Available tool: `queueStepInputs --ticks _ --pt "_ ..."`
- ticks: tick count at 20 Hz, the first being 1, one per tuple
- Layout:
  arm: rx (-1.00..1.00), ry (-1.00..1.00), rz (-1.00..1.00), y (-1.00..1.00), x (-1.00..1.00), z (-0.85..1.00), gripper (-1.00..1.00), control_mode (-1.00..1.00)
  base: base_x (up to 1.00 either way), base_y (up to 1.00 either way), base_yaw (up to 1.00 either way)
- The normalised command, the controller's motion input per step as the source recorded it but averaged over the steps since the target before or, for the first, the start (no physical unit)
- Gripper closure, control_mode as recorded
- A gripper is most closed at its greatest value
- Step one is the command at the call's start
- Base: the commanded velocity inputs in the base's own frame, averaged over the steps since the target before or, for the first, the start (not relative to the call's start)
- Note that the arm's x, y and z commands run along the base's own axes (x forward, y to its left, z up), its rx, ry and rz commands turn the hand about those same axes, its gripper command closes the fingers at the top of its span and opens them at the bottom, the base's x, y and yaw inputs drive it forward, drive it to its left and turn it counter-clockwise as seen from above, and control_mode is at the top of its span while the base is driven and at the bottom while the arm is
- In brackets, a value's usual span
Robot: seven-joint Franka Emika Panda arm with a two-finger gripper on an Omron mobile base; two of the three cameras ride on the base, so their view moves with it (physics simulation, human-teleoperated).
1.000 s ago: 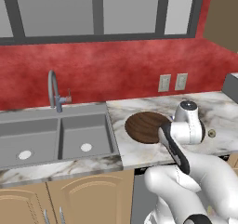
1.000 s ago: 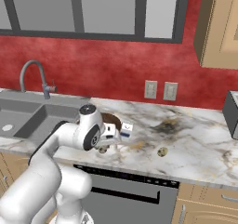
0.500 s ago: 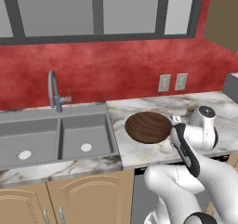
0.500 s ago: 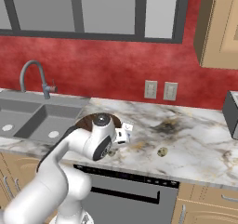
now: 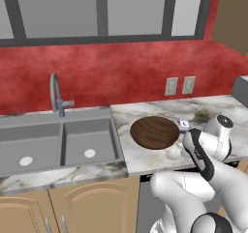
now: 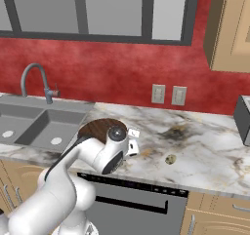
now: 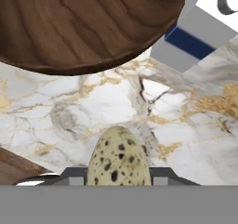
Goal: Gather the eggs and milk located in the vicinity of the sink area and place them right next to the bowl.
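We see the bowl up and left of our pincer, which is clamped on a speckled egg over the marble table. The milk lies up and right, touching the bowl. Another egg sits further right.

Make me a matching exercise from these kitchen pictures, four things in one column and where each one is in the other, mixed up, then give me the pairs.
Things:
1. wooden bowl
2. milk carton
3. speckled egg
4. faucet

Places:
A. behind the sink basins, by the red wall
B. between the gripper's fingertips, just above the marble
C. on the marble counter right of the sink
D. on the counter, close beside the bowl's rim

Pairs: 1-C, 2-D, 3-B, 4-A
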Motion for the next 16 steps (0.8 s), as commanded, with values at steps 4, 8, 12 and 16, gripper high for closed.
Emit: queueStepInputs --ticks 4,8,12,16 --pt "0.01 -0.07 0.00 0.19 0.12 0.00 1.00 -1.00 0.00 0.00 0.00" --pt "0.00 -0.01 0.00 0.32 0.08 -0.02 1.00 -1.00 0.00 0.00 0.00" --pt "0.00 0.00 0.00 0.25 0.00 -0.21 1.00 -1.00 0.00 0.00 0.00" --pt "0.00 0.00 0.00 0.12 0.00 -0.28 1.00 -1.00 0.00 0.00 0.00"
